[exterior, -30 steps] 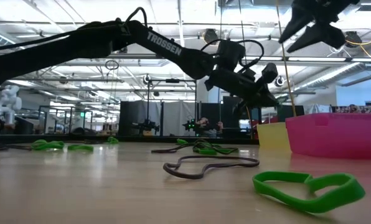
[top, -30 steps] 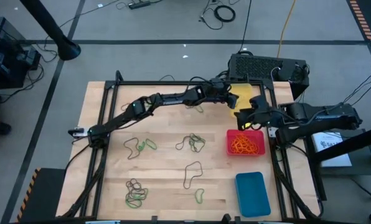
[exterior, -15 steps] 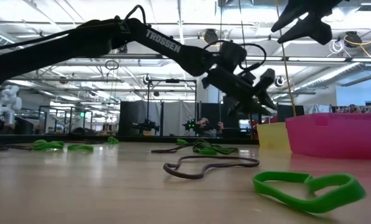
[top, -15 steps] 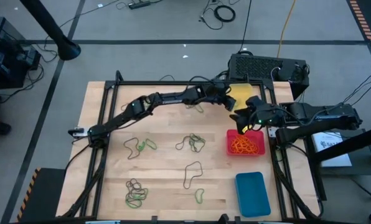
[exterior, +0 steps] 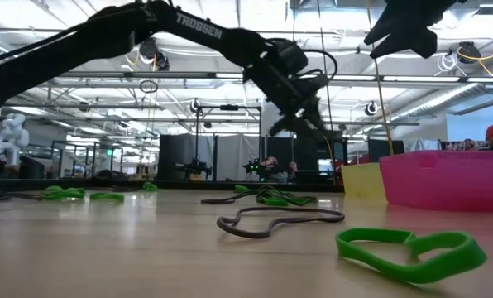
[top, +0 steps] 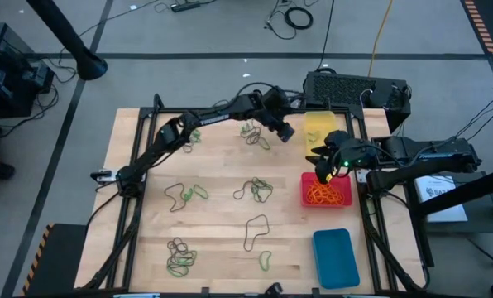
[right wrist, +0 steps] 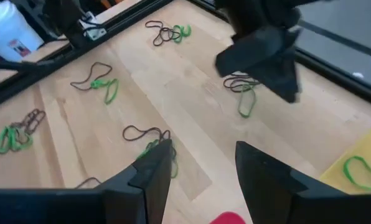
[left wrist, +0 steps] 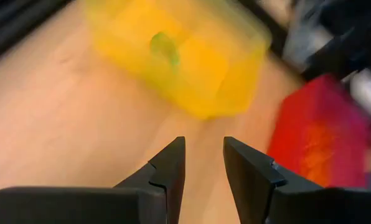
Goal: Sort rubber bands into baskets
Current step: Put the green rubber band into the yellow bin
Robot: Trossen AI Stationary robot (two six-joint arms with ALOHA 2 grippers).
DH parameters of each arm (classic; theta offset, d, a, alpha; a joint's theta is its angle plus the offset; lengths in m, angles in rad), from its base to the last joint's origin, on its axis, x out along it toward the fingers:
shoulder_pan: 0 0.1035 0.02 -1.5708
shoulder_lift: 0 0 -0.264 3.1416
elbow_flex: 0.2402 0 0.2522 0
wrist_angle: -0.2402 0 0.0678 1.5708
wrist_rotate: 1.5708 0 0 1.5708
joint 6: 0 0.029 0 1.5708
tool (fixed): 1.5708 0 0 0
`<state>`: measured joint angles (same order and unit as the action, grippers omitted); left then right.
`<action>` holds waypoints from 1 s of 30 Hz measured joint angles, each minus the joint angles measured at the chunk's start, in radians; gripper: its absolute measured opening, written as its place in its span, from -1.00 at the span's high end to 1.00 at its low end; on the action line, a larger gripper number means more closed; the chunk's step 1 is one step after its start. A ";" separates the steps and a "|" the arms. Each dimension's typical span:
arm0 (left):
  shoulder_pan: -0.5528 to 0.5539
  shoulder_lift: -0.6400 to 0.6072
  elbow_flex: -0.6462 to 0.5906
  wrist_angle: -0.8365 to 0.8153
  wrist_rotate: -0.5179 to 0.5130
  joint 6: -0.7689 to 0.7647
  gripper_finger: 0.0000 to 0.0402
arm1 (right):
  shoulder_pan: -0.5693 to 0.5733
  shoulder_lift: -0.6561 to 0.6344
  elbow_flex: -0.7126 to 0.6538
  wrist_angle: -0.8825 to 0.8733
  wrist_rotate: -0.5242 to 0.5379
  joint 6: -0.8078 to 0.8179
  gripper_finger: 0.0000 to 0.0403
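My left gripper point(left wrist: 203, 163), fingers apart, empty, hangs beside the yellow basket point(top: 317, 128). Right gripper point(right wrist: 198, 165), also apart, hovers over the red basket point(top: 306, 192). Orange bands point(top: 326, 194) sorted, 1 green point(left wrist: 164, 48) in yellow; blue basket point(top: 336, 257) bare; several clusters point(top: 256, 189) remain on the table point(top: 222, 215).

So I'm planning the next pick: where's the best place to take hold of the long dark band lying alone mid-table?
Take the dark band on one long, straight side of its loop, coming straight down from above. It lies flat and open on the table, clear of the other bands, so the jaws can probably straddle a single strand.
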<state>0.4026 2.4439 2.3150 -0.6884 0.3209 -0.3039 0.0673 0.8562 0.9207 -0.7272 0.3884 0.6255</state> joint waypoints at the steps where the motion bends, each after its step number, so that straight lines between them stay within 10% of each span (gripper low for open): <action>1: -0.001 -0.007 0.000 -0.056 -0.038 0.040 0.42 | 0.000 0.000 0.000 0.000 0.001 -0.015 0.16; 6: -0.018 -0.005 -0.010 -0.256 -0.227 0.196 0.42 | -0.001 0.001 0.000 0.003 0.026 -0.072 0.16; 30: -0.051 0.000 -0.226 -0.186 -0.364 0.217 0.42 | -0.001 0.008 0.000 0.014 0.059 0.015 0.16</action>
<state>0.3519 2.4438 2.0890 -0.8746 -0.0428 -0.0867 0.0666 0.8646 0.9207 -0.7136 0.4479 0.6402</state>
